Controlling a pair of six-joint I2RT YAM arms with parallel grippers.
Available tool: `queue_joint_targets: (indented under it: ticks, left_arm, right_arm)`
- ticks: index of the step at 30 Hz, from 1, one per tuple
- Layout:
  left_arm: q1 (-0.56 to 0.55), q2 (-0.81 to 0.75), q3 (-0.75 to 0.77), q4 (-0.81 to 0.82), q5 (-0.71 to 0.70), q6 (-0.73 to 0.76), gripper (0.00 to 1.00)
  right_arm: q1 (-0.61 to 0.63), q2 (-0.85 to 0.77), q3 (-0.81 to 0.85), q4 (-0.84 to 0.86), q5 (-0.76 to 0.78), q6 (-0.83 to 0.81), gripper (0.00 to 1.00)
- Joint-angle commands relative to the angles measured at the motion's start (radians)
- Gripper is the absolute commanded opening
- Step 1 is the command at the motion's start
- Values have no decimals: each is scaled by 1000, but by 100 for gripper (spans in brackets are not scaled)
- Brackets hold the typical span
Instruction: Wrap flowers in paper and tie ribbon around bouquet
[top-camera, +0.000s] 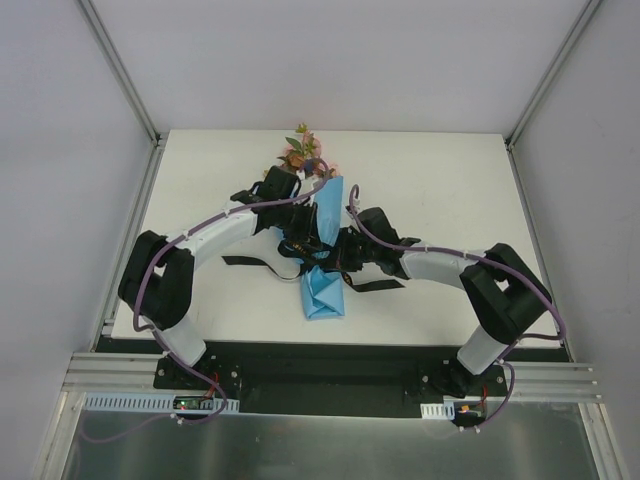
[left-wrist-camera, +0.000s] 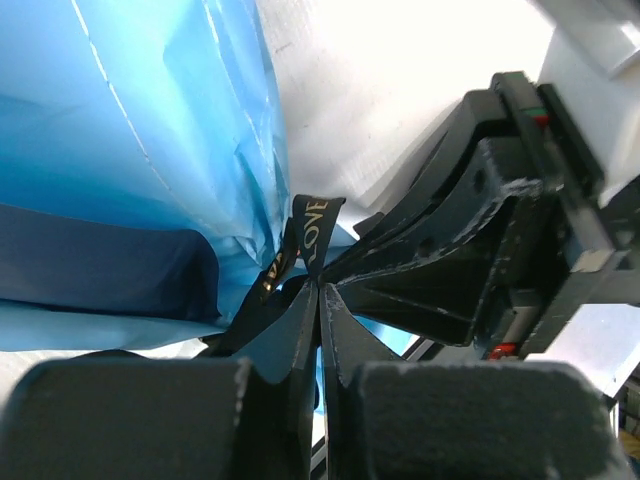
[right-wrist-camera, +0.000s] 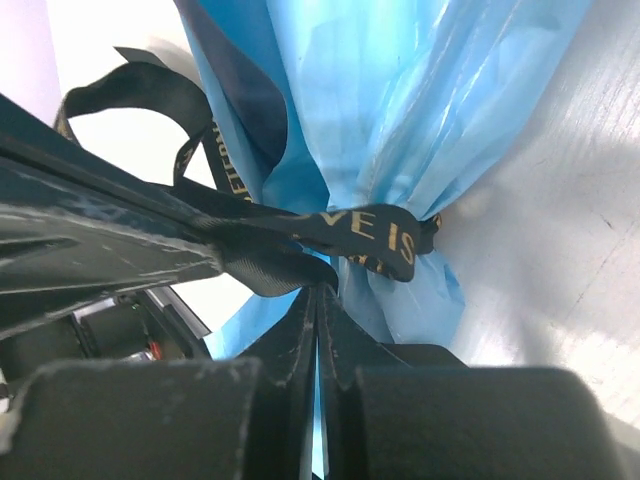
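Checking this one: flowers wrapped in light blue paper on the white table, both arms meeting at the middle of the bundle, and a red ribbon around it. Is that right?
Not quite. The ribbon is black with gold lettering, not red. The right wrist view shows it drawn around the gathered light blue paper. The rest of the statement stands.

Light blue bouquet (top-camera: 322, 290), blooms (top-camera: 300, 152) at far end, black gold-lettered ribbon (right-wrist-camera: 375, 232) around its waist.
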Motion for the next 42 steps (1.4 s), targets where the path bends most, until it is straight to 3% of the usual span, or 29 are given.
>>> queue_joint_targets:
  ticks: [1,19,29,32,35,42]
  left_arm:
    - [-6,-29,-45,31,43,-28,0]
    - [-6,-112,-135,83,54,-56,0]
    - [-6,-97,-174,112,49,-90,0]
    - [-6,-94,-184,112,51,-91,0]
    - [-6,-97,-193,115,54,-94,0]
    - [-6,-106,-204,124,51,-97,0]
  right_arm:
    - [-11,-10,-25,110,36,148,1]
    - [-28,33,-42,266,101,477,6]
    - [2,102,-59,362,168,546,8]
    - [0,93,-62,362,154,503,12]
    - [0,59,-63,285,151,431,27]
    - [2,-40,-123,167,157,365,42]
